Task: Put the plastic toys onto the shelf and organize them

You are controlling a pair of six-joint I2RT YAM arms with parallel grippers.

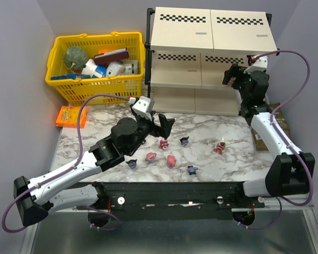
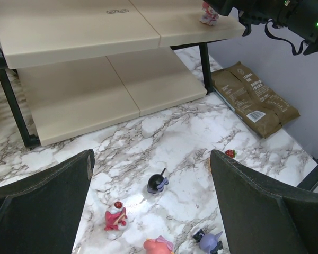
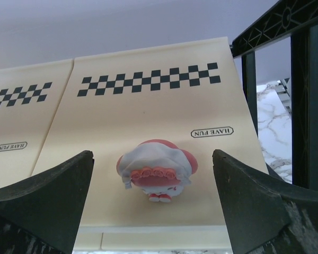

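A pink-and-white toy (image 3: 155,169) stands on the middle board of the shelf (image 1: 212,32) near its right end, also visible as a toy (image 2: 208,13) in the left wrist view. My right gripper (image 1: 230,75) is open around it, both fingers (image 3: 47,201) well apart from it. Several toys lie on the marble table: a dark one (image 2: 157,183), a pink-and-white one with a cherry (image 2: 116,216), a round pink one (image 2: 159,246) and a purple one (image 2: 209,241). My left gripper (image 2: 151,159) hovers open above them, holding nothing.
A yellow basket (image 1: 74,87) of larger items stands at the back left, with an orange box (image 1: 71,116) in front of it. A brown packet (image 2: 254,100) lies right of the shelf. Black shelf posts (image 3: 307,95) rise right of the right gripper.
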